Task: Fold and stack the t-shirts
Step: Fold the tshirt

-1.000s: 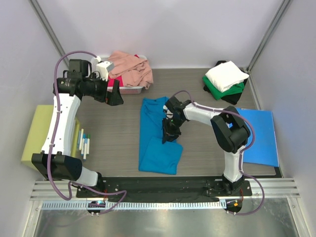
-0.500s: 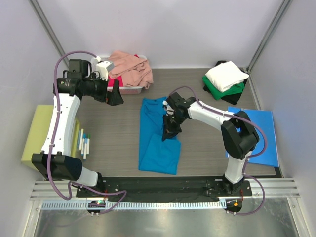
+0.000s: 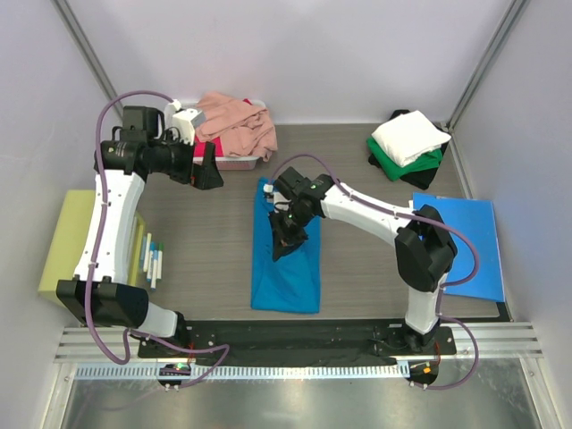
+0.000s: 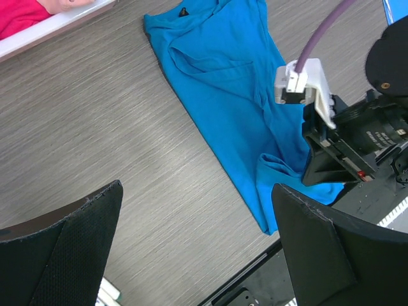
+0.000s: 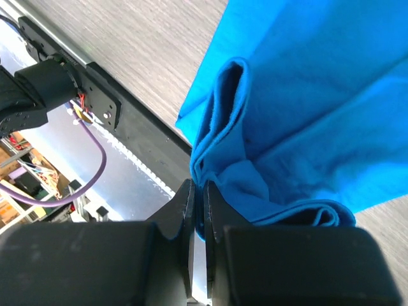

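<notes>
Right gripper [image 5: 198, 199] clenched on bunched edge of teal-blue t-shirt [image 5: 299, 95] — cloth gathered in folds at fingertips. Shirt lies lengthwise at centre of table [image 3: 206, 241]. Left gripper [image 3: 208, 170] spread wide, empty — hovers near pink t-shirt [image 3: 237, 125].

Overhead view, wrist close-ups, shared teal shirt [image 3: 286, 275]

Blue sheet [image 3: 475, 257], yellow-green block [image 3: 61, 243]
</notes>
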Robot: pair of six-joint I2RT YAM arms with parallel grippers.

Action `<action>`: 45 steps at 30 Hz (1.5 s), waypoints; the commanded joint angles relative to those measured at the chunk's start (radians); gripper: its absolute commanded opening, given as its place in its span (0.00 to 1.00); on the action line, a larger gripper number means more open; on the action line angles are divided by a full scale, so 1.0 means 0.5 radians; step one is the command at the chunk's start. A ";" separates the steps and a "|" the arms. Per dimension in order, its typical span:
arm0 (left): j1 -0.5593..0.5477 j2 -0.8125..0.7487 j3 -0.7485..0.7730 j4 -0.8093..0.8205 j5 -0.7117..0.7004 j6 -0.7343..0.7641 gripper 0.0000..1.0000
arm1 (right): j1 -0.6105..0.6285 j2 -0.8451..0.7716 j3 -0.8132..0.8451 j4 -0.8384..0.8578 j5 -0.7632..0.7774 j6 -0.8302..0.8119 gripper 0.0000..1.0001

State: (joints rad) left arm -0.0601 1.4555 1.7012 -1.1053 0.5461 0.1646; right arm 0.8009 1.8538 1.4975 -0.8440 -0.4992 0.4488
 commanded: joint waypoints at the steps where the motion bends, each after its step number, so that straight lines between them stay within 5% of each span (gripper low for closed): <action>1: 0.016 -0.079 0.080 -0.001 0.022 0.002 1.00 | -0.010 0.066 0.207 -0.109 0.059 -0.072 0.02; 14: 0.016 -0.089 0.095 -0.014 -0.009 0.030 1.00 | -0.010 0.011 0.282 -0.153 0.173 -0.106 0.02; 24: 0.016 -0.104 0.058 -0.004 0.009 0.014 1.00 | -0.209 0.415 0.171 0.086 0.133 -0.072 0.04; 38: 0.013 -0.104 0.034 -0.001 0.055 0.021 1.00 | -0.295 0.808 0.548 0.087 0.103 -0.066 0.10; 40: 0.013 -0.110 0.025 -0.001 0.043 0.033 1.00 | -0.295 0.784 0.579 0.065 0.115 -0.069 0.16; 45: 0.016 -0.122 -0.009 0.002 0.028 0.045 1.00 | -0.295 0.664 0.646 -0.014 0.246 -0.121 0.62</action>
State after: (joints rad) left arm -0.0597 1.4334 1.7096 -1.1156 0.5468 0.1692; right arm 0.6540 2.2524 1.7592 -0.8257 -0.4442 0.4175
